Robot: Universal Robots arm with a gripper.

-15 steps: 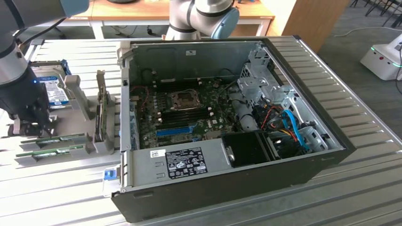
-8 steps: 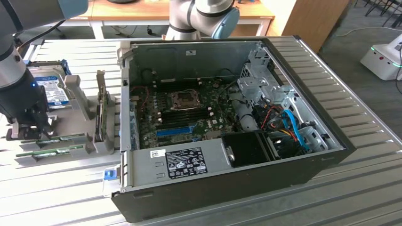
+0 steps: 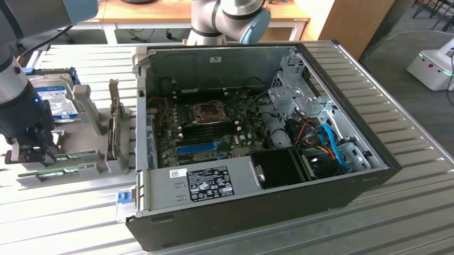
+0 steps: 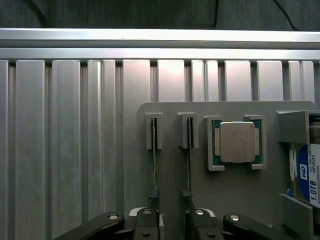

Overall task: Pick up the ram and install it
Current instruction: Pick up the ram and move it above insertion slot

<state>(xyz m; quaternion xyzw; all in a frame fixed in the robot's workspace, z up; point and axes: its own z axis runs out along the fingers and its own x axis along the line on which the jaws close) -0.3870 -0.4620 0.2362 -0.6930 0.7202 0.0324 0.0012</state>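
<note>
Claw spread, nothing pinched. Ram sits in holder just under claw. Pick + install into mobo not done.

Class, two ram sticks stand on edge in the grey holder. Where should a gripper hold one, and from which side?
Pinch the ram across its thin flat faces at mid-length, coming from above: it stands on edge, ends held by the holder brackets.
</note>
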